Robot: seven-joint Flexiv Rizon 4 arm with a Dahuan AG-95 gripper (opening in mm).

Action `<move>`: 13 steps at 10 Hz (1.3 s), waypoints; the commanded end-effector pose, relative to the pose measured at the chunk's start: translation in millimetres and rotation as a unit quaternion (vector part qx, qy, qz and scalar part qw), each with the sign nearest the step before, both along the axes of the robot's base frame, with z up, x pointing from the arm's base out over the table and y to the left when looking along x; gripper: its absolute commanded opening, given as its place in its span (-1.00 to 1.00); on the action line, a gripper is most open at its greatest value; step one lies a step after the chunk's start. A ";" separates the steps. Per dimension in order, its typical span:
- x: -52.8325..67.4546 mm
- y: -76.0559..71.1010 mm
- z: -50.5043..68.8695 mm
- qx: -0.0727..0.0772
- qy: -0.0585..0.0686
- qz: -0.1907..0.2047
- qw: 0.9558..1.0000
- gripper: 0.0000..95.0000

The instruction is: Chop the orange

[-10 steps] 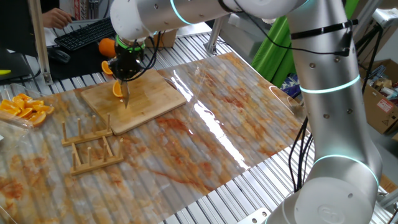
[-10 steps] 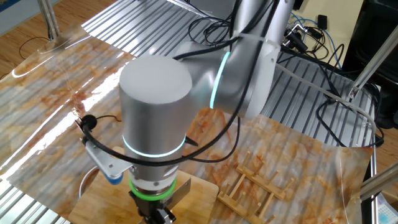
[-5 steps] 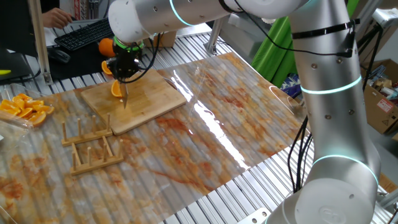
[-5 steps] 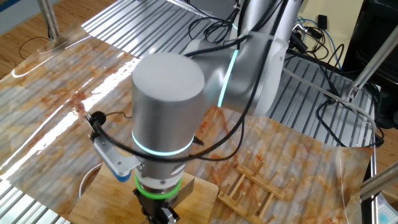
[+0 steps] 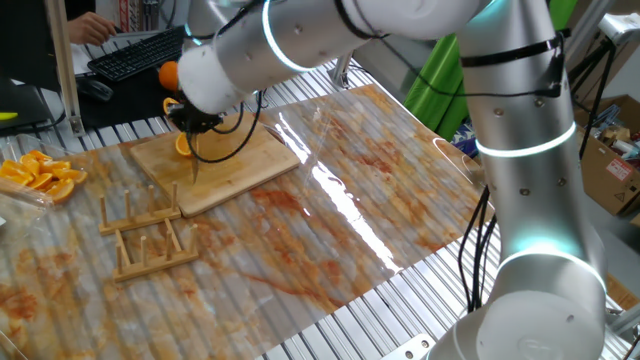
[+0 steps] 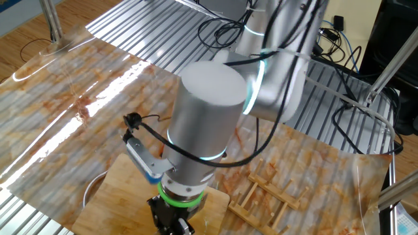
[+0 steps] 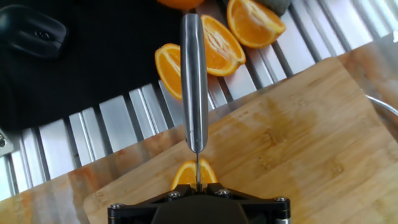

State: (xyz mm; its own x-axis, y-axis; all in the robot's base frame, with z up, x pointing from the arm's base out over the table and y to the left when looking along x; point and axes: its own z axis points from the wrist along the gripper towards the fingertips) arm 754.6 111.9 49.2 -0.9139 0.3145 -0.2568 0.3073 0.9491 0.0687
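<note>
The orange point(image 5: 182, 147) is a small wedge lying on the bamboo board point(image 5: 250, 160) near its far left corner. In the hand view the orange point(image 7: 186, 174) sits just in front of the gripper body, under the knife point(image 7: 194, 81), whose blade runs straight over its middle. My gripper point(image 5: 195, 122) is shut on the knife and holds it tilted, tip down by the wedge; the knife point(image 5: 194, 165) shows there as a thin line. In the other fixed view the gripper point(image 6: 171, 223) hangs over the board point(image 6: 124, 196), and the arm hides the wedge.
Three cut orange pieces point(image 7: 217, 43) lie on the slatted metal beyond the board. A heap of orange slices point(image 5: 40, 175) is at the left. A wooden rack point(image 5: 145, 235) stands in front of the board. A whole orange point(image 5: 170, 72), a keyboard point(image 5: 135, 55) and a mouse point(image 7: 31, 31) lie behind.
The arm's wrist has swung over and tilted, so the knife now leans. The hand stays over the wedge on the board, a little further left.
</note>
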 end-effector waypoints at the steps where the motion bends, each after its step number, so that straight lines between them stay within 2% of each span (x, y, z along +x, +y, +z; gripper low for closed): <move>1: 6.0 2.0 -4.9 0.015 0.025 0.007 1.000 -1.00; 3: 3.6 4.3 -14.8 0.017 0.021 0.004 1.000 -1.00; 5: 3.0 5.2 -14.5 0.020 0.021 0.003 1.000 -1.00; 6: 4.0 6.1 -13.1 0.022 0.027 0.003 0.999 -1.00; 7: 3.6 8.3 -16.0 0.032 0.024 -0.004 0.999 -1.00; 8: 3.3 8.8 -17.4 0.022 0.021 -0.003 1.000 -1.00; 11: 8.0 9.2 -14.0 0.030 0.030 0.000 0.999 -1.00; 12: 7.3 11.4 -16.6 0.028 0.029 -0.001 0.999 -1.00; 13: 8.1 11.8 -16.1 0.028 0.033 0.000 0.999 -1.00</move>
